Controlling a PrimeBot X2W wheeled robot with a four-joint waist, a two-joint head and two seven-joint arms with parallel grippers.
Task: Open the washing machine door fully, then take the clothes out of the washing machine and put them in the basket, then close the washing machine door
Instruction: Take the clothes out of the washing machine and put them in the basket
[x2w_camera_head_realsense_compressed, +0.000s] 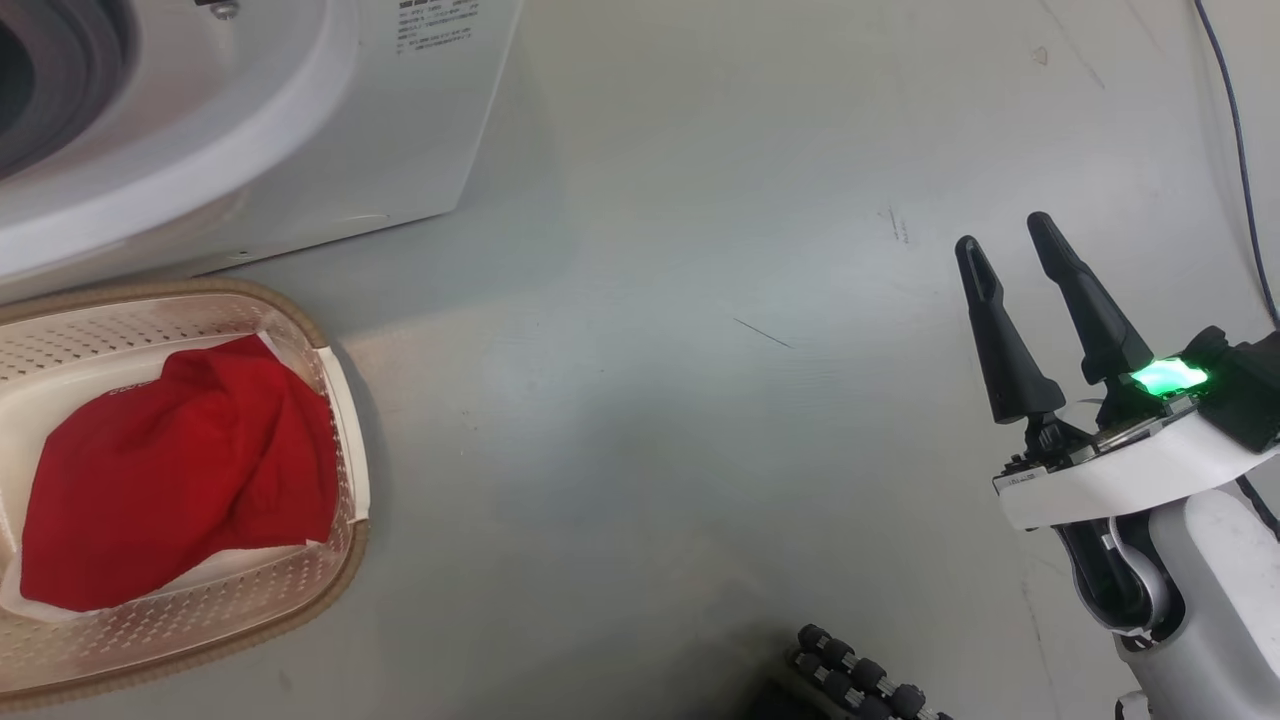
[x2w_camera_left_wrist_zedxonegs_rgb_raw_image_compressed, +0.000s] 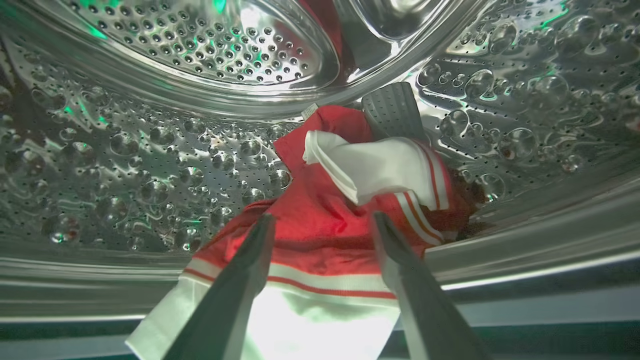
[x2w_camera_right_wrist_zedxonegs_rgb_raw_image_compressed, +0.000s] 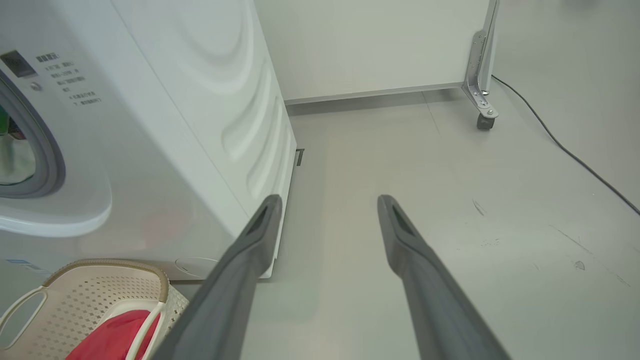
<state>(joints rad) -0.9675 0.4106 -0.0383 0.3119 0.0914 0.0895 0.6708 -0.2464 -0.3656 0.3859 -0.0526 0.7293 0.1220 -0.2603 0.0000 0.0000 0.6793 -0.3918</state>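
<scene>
1. The left claw (x2w_camera_left_wrist_zedxonegs_rgb_raw_image_compressed: 324, 217) is inside the steel drum (x2w_camera_left_wrist_zedxonegs_rgb_raw_image_compressed: 150, 165) of the washing machine (x2w_camera_head_realsense_compressed: 400, 130). Its two dark fingers are spread wide apart with nothing pinched between them.
2. A red garment with white stripes (x2w_camera_left_wrist_zedxonegs_rgb_raw_image_compressed: 310, 200) lies heaped on the drum's bottom directly ahead of that claw. A folded piece of white cloth (x2w_camera_left_wrist_zedxonegs_rgb_raw_image_compressed: 380, 170) rests on top of it. The garment's white hem reaches the drum's lip, under the fingers.
3. The fingers straddle the heap and seem to hover just over the fabric. The wrist view is too close to say whether they touch it.
4. The right claw (x2w_camera_head_realsense_compressed: 1004, 232) hangs over bare floor (x2w_camera_head_realsense_compressed: 650, 420), well to the right of the washing machine. Its fingers are likewise parted and empty.
5. The basket (x2w_camera_head_realsense_compressed: 345, 540) stands on the floor just in front of the machine, below the porthole (x2w_camera_head_realsense_compressed: 50, 80). A plain red piece of clothing (x2w_camera_head_realsense_compressed: 180, 470) lies crumpled in it, over a bit of white fabric.
6. In the right wrist view, a dark cable (x2w_camera_right_wrist_zedxonegs_rgb_raw_image_compressed: 565, 145) trails across the floor near a caster (x2w_camera_right_wrist_zedxonegs_rgb_raw_image_compressed: 482, 121) of a metal frame.
</scene>
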